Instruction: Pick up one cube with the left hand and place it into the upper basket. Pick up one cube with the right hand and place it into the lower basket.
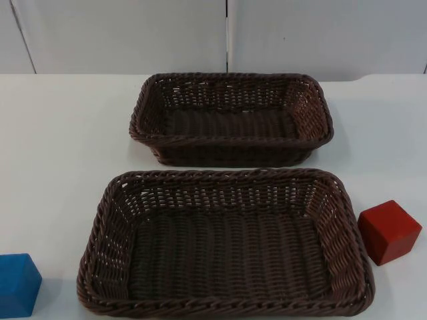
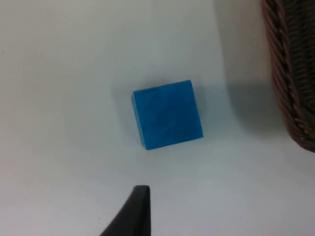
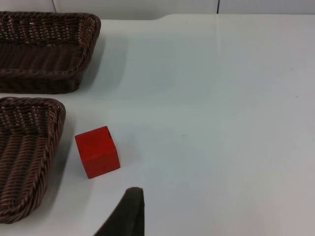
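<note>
Two brown wicker baskets sit on the white table [image 1: 60, 133]. The upper basket [image 1: 231, 83] lies nearer the grey partition wall [image 1: 133, 33], the lower basket [image 1: 223, 308] nearer the camera. Both are rectangular, with long axes running across the table and parallel to each other; a narrow strip of table separates them. Both interiors are bare weave.

The blue cube [image 1: 17, 285] rests flat on the table to the left of the lower basket, apart from its rim. In the left wrist view the blue cube [image 2: 167, 114] is seen from almost straight above, one face up, its edges turned slightly off square to the frame. It lies just ahead of the left gripper's fingertip [image 2: 133, 214], not touching it. The wall of a wicker basket, which of the two cannot be told, [image 2: 293, 69] stands off to one side of the cube. The left arm looks steeply down onto the table. Whether the left gripper is open or closed cannot be told.

The red cube [image 1: 389, 231] rests flat on the table just beside the right end of the lower basket, a thin gap between them, turned somewhat so a corner faces the camera. In the right wrist view the red cube [image 3: 97, 151] lies just ahead of the right gripper's fingertip [image 3: 127, 214], free of it, with the lower basket [image 3: 27, 157] alongside and the upper basket [image 3: 49, 44] farther ahead. The right arm looks forward at a shallower slant along the table. The state of the right gripper cannot be told.
</note>
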You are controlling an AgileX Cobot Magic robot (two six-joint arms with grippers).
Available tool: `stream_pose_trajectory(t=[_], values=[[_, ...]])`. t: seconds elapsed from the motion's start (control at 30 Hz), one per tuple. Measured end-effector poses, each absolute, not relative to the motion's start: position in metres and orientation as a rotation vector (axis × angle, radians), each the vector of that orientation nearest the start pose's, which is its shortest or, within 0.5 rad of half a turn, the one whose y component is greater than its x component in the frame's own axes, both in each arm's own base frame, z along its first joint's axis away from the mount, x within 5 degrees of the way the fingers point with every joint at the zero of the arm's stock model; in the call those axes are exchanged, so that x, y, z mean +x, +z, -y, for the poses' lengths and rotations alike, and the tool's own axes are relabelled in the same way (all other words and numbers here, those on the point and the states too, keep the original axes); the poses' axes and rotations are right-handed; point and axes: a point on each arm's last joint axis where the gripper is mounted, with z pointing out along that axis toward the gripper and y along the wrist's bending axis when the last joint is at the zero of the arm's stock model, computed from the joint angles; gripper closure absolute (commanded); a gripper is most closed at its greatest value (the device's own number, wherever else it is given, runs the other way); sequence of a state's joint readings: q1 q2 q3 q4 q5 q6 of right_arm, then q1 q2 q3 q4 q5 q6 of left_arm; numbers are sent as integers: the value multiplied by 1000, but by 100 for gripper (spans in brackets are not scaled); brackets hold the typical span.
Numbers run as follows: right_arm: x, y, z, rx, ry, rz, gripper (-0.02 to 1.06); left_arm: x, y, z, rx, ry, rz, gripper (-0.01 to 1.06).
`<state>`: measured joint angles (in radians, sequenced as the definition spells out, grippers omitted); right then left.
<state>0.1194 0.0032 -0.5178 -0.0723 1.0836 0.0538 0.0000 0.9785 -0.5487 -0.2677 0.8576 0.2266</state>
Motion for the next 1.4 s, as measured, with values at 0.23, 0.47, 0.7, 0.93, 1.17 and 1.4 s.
stream_pose_trajectory(t=[0.23,0.47,0.7,0.93,1.17,1.4], values=[[-7,281,7,-62,21,-2050,-1,169,215,17,96,-259,-2793,0],[-7,281,7,-62,21,-2050,-1,180,201,17,83,-257,-2848,0],[-7,281,7,-62,21,-2050,-1,192,182,16,38,-262,-2898,0],[-7,281,7,-62,21,-2050,-1,203,161,16,-54,-270,-2948,0],[-7,281,7,-62,21,-2050,-1,212,144,15,-131,-264,-2977,0],[-7,281,7,-62,21,-2050,-1,222,120,13,-171,-228,-2998,0]])
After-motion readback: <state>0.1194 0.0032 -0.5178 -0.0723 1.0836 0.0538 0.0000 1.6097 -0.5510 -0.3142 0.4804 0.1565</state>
